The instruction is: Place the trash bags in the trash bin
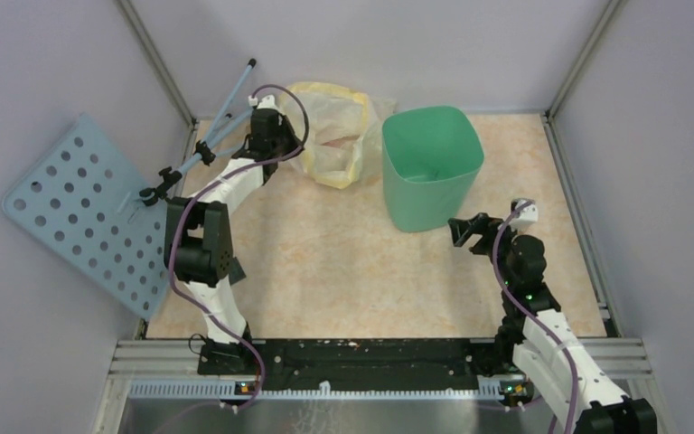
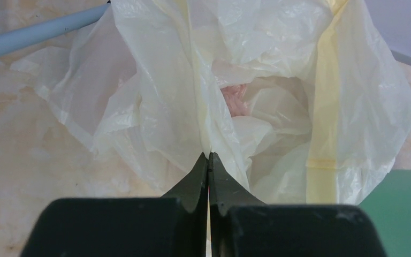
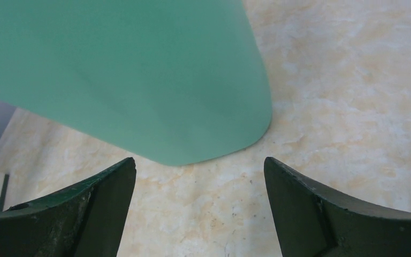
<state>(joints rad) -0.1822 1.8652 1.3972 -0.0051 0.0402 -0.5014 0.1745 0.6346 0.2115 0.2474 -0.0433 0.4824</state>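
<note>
The mint-green trash bin [image 1: 426, 206] stands upright at the back centre of the table. Left of it lies a large pale-yellow plastic bag [image 1: 334, 108]. A crumpled pale-pink trash bag [image 2: 234, 99] shows inside it through the open mouth. My left gripper [image 1: 296, 146] is shut on a fold of the yellow bag [image 2: 160, 80]; film is pinched at its tips [image 2: 209, 155]. A corner of the bin [image 2: 404, 214] shows at lower right there. My right gripper [image 1: 464, 231] is open and empty [image 3: 199, 166], well above the table just short of the bin's base [image 3: 139, 80].
A pale-blue perforated board [image 1: 81, 212] leans off the table's left edge, with blue rods [image 1: 230, 99] rising by the left arm; one rod [image 2: 32, 35] reaches up near the yellow bag. Grey walls and metal posts close in the back and sides.
</note>
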